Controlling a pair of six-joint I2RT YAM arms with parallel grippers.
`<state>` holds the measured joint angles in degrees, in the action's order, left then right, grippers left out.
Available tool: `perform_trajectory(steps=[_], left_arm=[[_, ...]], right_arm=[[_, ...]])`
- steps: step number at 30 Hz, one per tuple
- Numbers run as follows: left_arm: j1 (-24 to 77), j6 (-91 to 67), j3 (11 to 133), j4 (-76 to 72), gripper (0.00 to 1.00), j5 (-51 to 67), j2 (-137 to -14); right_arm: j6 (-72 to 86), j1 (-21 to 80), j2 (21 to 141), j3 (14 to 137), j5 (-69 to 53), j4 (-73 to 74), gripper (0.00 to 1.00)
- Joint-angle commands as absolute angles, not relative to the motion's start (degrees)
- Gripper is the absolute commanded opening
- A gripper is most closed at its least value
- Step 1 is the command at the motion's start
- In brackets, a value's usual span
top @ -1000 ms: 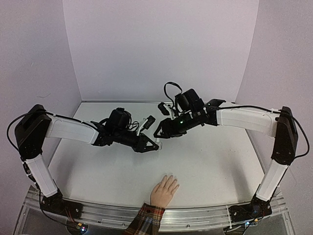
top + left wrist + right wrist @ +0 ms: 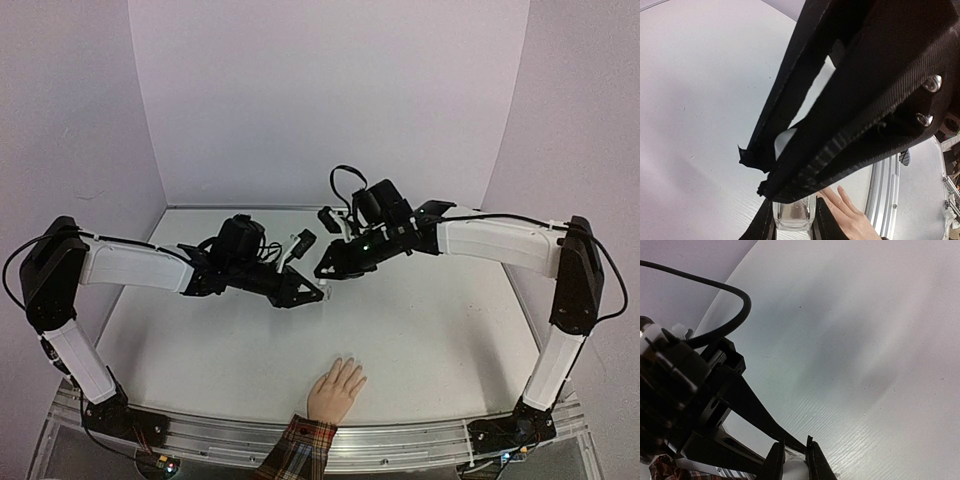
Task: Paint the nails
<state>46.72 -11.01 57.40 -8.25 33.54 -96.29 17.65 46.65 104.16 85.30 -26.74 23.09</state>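
Observation:
A peach hand [image 2: 337,388] with a red plaid cuff [image 2: 300,447] lies flat at the table's near edge. Its pale nails [image 2: 840,189] show faintly on the fingertips in the left wrist view. Above mid-table my left gripper [image 2: 316,293] is shut on a small clear bottle [image 2: 792,216]. My right gripper [image 2: 325,272] meets it from the right and is shut on the bottle's white cap [image 2: 796,471]. In the left wrist view the cap [image 2: 784,143] peeks out between the right gripper's black fingers [image 2: 850,120]. Both grippers hover well behind the hand.
The white table [image 2: 430,330] ends at a metal rail [image 2: 400,440] along the front, where the arm bases are bolted. Lilac walls close in the back and both sides. A black cable [image 2: 715,330] loops off the right wrist.
My right gripper's fingers have closed onto the white cap. Both arms have edged slightly, staying joined at the bottle. The hand has not moved.

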Motion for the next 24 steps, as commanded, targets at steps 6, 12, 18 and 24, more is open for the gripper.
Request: perform_trajectory(steps=[6,12,18,24], left_arm=[[46.9,-21.2,47.4,-31.1,0.71,32.4,-86.9],[47.0,-22.8,46.4,-36.8,0.68,35.0,-88.2],[46.9,-22.7,48.8,-37.5,0.60,36.3,-89.7],[47.1,-21.7,50.7,-35.5,0.44,33.2,-90.8]], right_arm=[[19.6,47.1,92.4,77.0,-25.5,10.2,0.00],[22.6,47.0,91.5,77.3,-27.8,8.5,0.00],[24.3,47.1,92.3,77.4,-27.7,7.9,0.00],[26.1,47.7,93.0,78.1,-25.8,7.9,0.00]])
